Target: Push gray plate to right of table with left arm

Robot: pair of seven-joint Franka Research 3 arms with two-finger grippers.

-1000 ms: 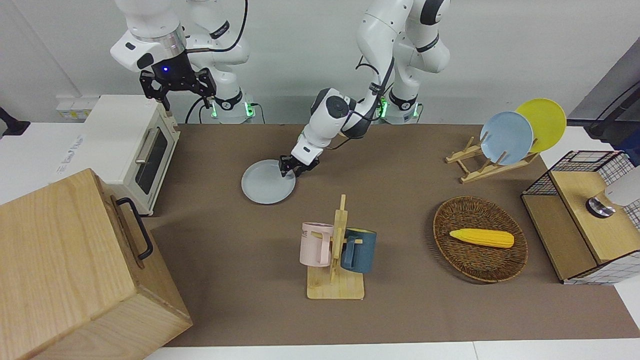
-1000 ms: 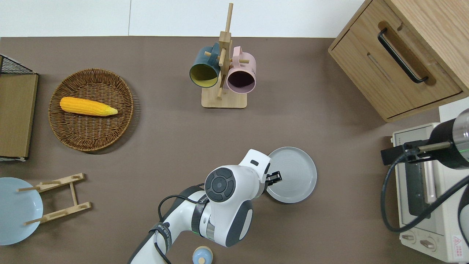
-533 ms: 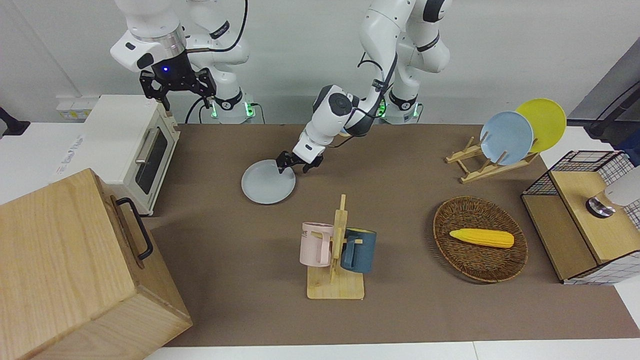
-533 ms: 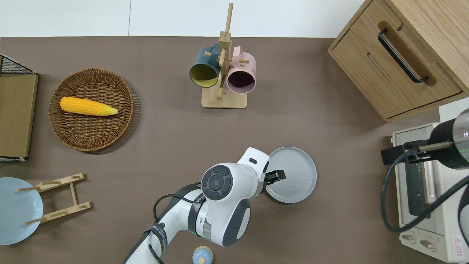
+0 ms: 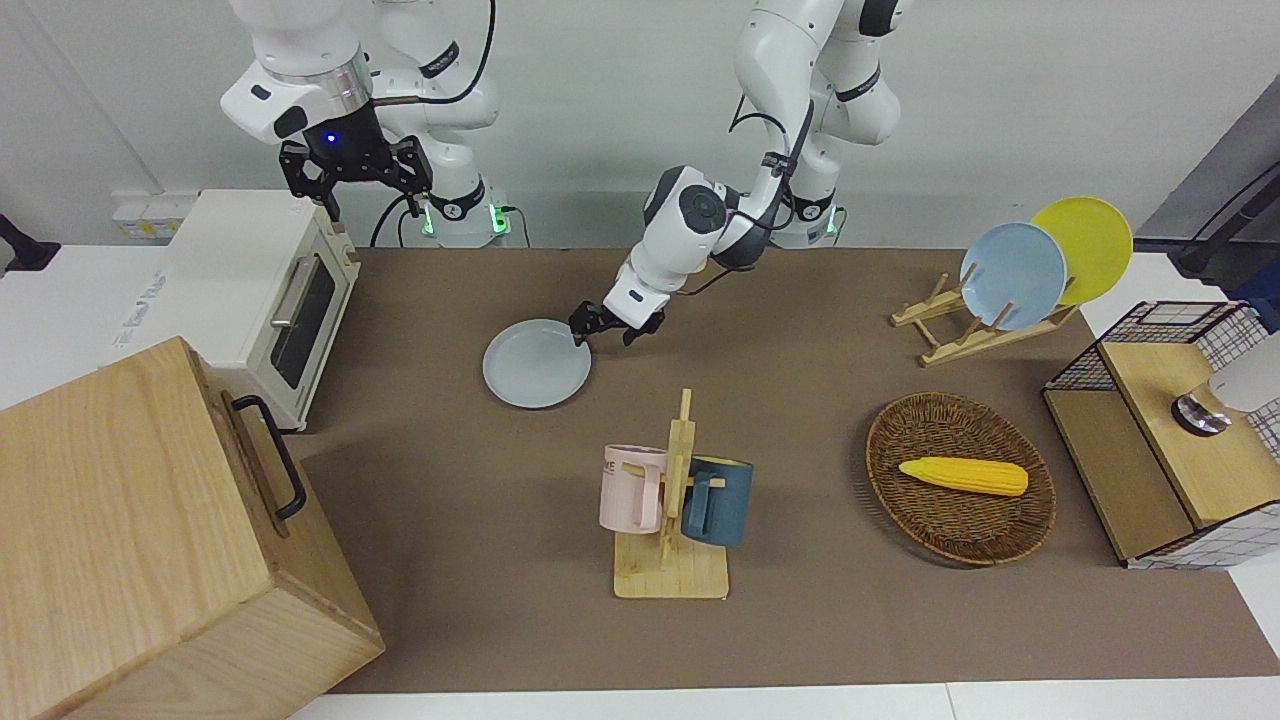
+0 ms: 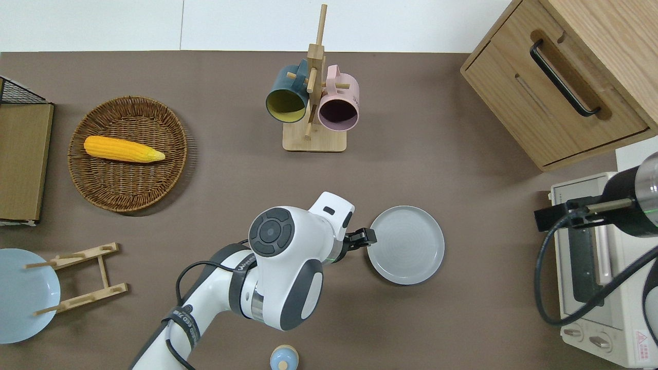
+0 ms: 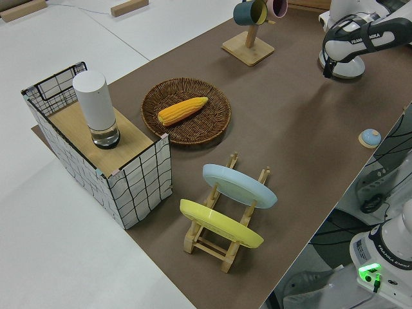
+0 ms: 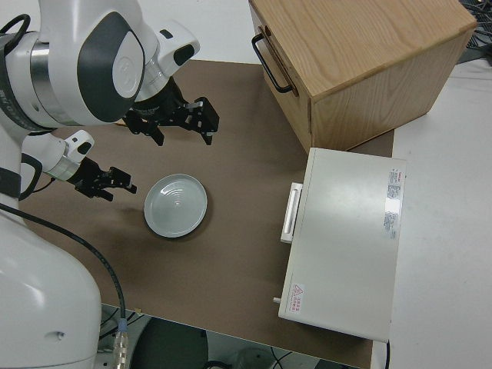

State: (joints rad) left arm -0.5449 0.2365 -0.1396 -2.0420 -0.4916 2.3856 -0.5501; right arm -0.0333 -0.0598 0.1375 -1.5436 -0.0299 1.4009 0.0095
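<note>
The gray plate point(image 5: 536, 364) point(image 6: 406, 245) point(image 8: 176, 204) lies flat on the brown table point(image 5: 820, 620) point(image 6: 462, 164), toward the right arm's end and fairly near the robots. My left gripper point(image 5: 606, 332) point(image 6: 366, 237) point(image 8: 108, 184) is open and holds nothing. It is over the bare table, just off the plate's rim on the side toward the left arm's end. In the left side view the left arm covers most of the plate. My right gripper point(image 5: 355, 186) point(image 8: 174, 127) is open and parked.
A mug rack point(image 5: 672, 500) point(image 6: 312, 103) with two mugs stands farther out. A white toaster oven point(image 5: 262, 290) and a wooden drawer box point(image 5: 150, 540) fill the right arm's end. A corn basket point(image 5: 960, 480), a plate rack point(image 5: 1005, 285) and a wire crate point(image 5: 1160, 430) fill the other end.
My left gripper has drawn back off the plate toward the left arm's end, and its arm has swung that way. The plate has stayed where it was.
</note>
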